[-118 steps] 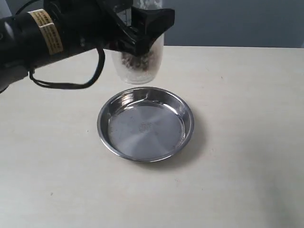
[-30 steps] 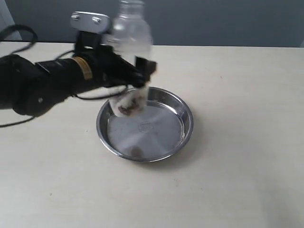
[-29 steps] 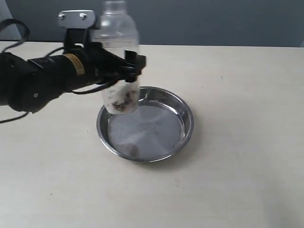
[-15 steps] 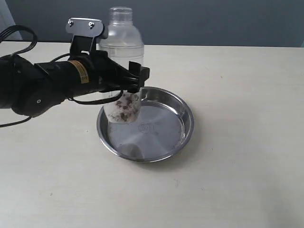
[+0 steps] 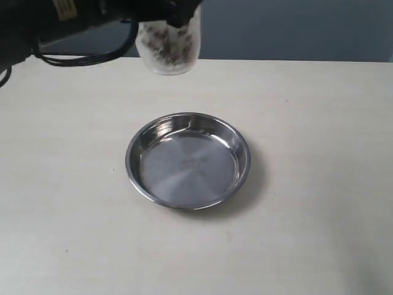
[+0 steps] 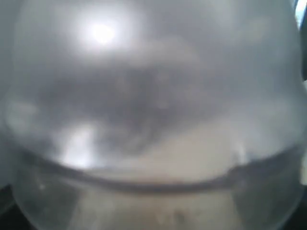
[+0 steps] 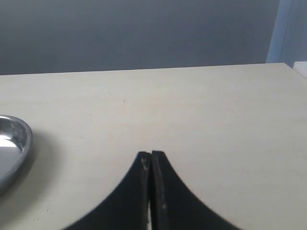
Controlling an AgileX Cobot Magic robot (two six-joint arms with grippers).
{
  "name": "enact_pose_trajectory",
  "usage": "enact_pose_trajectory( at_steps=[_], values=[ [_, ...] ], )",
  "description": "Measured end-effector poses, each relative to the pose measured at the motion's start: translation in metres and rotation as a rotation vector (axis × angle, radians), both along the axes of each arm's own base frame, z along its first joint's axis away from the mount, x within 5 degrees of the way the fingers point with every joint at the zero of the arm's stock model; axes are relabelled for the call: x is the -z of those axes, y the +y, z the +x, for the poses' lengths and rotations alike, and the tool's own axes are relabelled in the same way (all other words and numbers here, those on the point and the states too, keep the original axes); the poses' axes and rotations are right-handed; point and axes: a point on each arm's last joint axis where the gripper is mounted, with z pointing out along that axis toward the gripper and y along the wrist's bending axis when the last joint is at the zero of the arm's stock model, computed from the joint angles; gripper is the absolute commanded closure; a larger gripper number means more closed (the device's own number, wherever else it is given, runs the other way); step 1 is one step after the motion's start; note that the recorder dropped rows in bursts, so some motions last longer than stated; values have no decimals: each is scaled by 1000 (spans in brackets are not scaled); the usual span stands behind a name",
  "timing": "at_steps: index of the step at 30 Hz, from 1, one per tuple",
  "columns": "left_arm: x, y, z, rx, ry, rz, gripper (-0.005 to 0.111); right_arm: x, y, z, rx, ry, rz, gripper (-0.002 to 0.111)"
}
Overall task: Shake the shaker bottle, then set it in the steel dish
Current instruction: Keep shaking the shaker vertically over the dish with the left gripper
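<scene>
The shaker bottle (image 5: pixel 169 49), clear plastic with brown beads scattered inside, hangs in the air at the top of the exterior view, its upper part cut off by the frame. My left gripper (image 5: pixel 175 12) is shut on it, the black arm reaching in from the upper left. Its frosted body (image 6: pixel 153 110) fills the blurred left wrist view. The steel dish (image 5: pixel 188 160) lies empty on the table, below and in front of the bottle. My right gripper (image 7: pixel 151 154) is shut with nothing in it, well above the table and away from the dish.
A pale beige table (image 5: pixel 319 184) carries the dish. A black cable (image 5: pixel 86 58) loops under the left arm. A dark grey wall (image 5: pixel 295 27) stands behind the table's far edge.
The bottle was held in the air above the dish half a second ago; now it is raised high above the table and back, with the beads thrown about inside. The dish has not moved.
</scene>
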Motion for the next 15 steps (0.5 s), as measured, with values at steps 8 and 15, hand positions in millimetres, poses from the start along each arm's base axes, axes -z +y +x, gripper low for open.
enact_pose_trajectory(
  at_steps=[8, 15],
  values=[
    [17, -11, 4, 20, 64, 141, 106, 0, 0, 0, 0, -1, 0, 109],
    [116, -22, 15, 5, 391, 96, 106, 0, 0, 0, 0, -1, 0, 109]
  ],
)
